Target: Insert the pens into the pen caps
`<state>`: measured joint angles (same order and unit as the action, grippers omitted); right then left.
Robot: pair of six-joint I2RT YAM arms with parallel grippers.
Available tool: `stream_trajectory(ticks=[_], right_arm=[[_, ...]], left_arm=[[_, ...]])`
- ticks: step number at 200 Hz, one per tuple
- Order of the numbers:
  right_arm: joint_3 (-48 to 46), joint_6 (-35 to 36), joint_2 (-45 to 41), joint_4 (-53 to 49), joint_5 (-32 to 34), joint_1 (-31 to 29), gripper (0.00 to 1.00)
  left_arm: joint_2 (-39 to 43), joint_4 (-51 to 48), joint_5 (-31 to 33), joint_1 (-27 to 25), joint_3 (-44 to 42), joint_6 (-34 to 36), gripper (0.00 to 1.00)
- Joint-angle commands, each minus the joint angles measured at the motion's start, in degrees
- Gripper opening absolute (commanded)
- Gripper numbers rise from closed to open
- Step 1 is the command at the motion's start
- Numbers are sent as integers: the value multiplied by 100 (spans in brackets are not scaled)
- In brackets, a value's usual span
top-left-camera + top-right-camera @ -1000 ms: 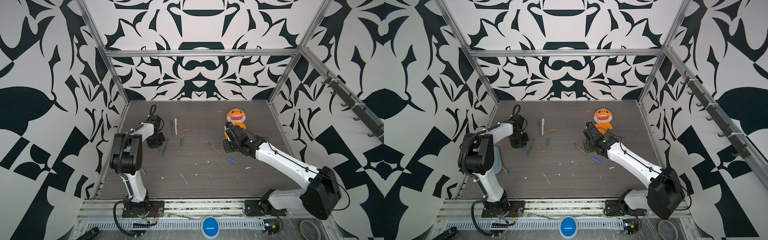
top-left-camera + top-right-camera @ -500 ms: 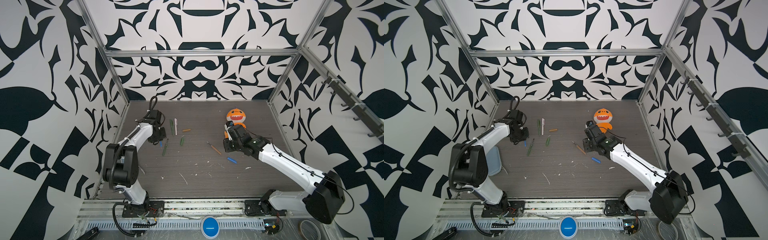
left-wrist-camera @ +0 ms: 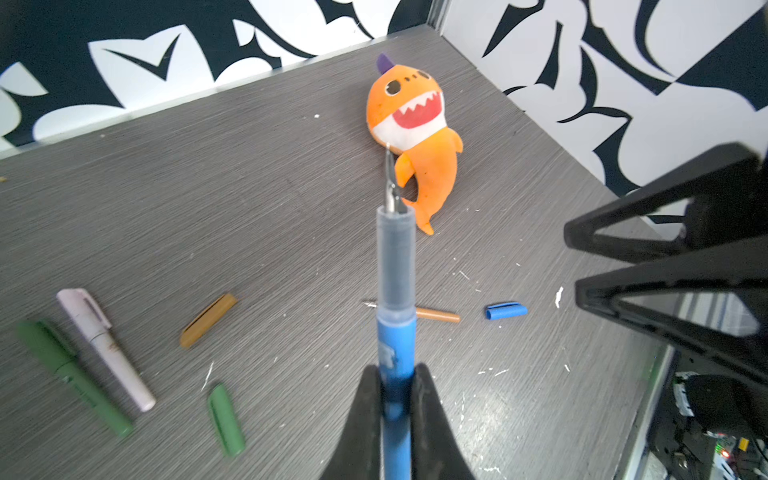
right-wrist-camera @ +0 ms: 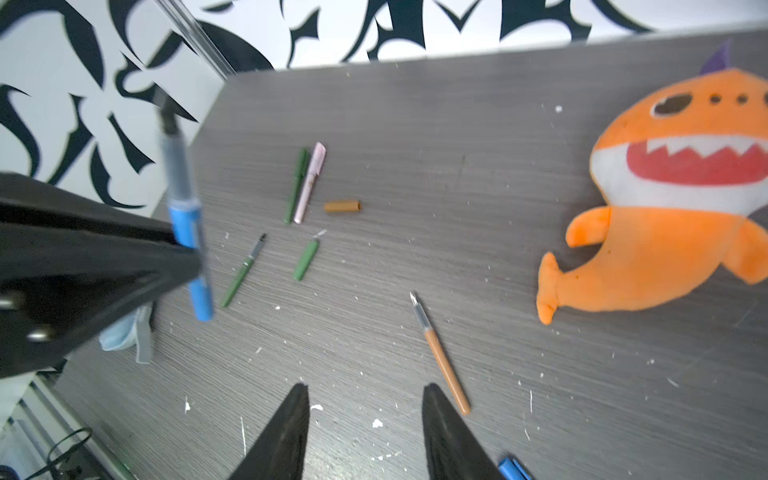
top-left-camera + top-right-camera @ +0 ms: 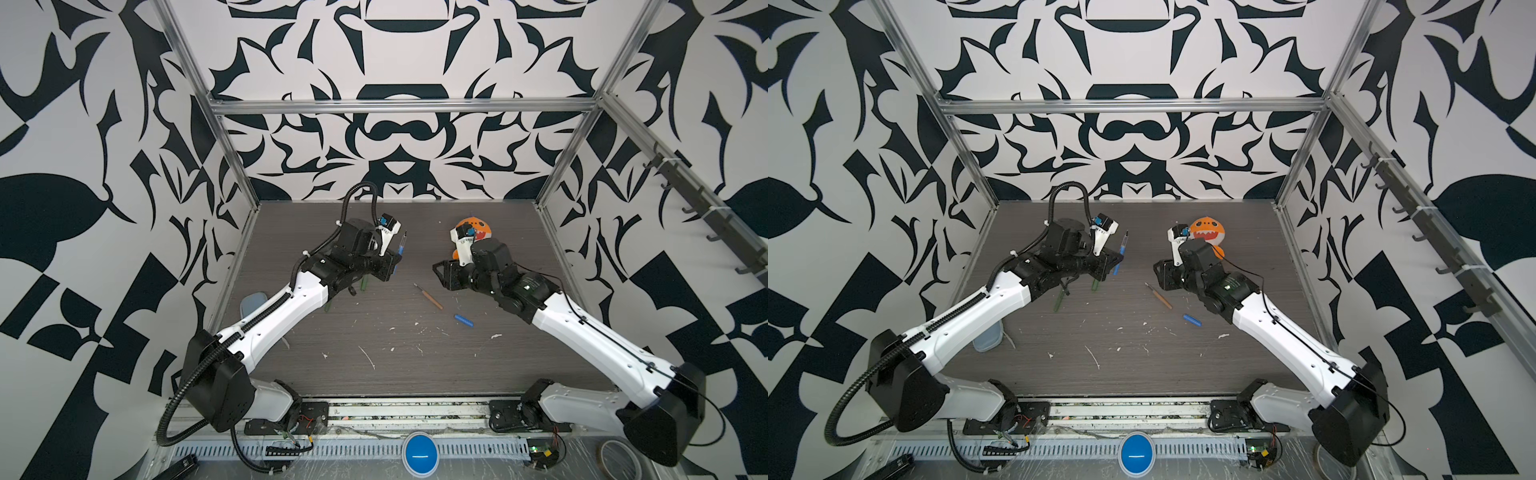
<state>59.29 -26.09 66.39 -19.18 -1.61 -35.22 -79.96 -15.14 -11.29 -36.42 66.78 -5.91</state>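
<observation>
Currently pinched: blue pen [image 3: 397, 328], uncapped, its barrel clamped in the left pincer [image 3: 397, 376], nib end projecting well beyond the fingertips.
right pincer [image 4: 365, 399]: spread, nothing between its fingers; held clear of the tabletop [image 5: 374, 365].
left pincer: pressed together on the blue pen; raised off the tabletop, facing the right pincer across a gap in both top views.
blue cap [image 5: 463, 320]: lying flat near the right pincer, back from its tips on the arm's side; well apart from the left pincer.
orange-brown pen [image 4: 440, 357]: uncapped, flat; tail end just beside one finger of the right pincer, nib pointing away ahead of it.
mustard cap [image 4: 342, 206]: flat, well ahead of the right pincer, apart from the orange-brown pen.
green cap [image 4: 305, 260]: flat, between the mustard cap and the right pincer.
uncapped green pen [image 4: 243, 272]: flat, near the green cap, on the left pincer's side.
capped green pen [image 4: 296, 187]; pink pen [image 4: 309, 183]: capped, side by side, farthest ahead of the right pincer.
shark plush [image 4: 673, 208]: on the tabletop, ahead of the right pincer and off to one side, apart from it.
</observation>
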Motion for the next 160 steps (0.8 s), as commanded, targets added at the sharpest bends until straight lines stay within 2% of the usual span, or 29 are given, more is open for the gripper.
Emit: stream_trajectory(ticks=[1, 28, 74, 101, 160], right_arm=[[-35, -562, -373, 854, -31, 33, 55], [-73, -956, -365, 1282, -384, 42, 60], [236, -1277, 10, 1655, -1073, 42, 60], [329, -1346, 172, 1803, -1386, 42, 57], [271, -1330, 231, 1957, -1600, 39, 49]], left_arm=[[234, 736, -865, 30, -302, -15, 2], [534, 984, -1050, -50, -563, -43, 2], [644, 1105, -1107, -89, -691, -197, 2], [650, 1128, -1173, -118, -684, -283, 2], [649, 1075, -1242, -183, -624, -316, 2]])
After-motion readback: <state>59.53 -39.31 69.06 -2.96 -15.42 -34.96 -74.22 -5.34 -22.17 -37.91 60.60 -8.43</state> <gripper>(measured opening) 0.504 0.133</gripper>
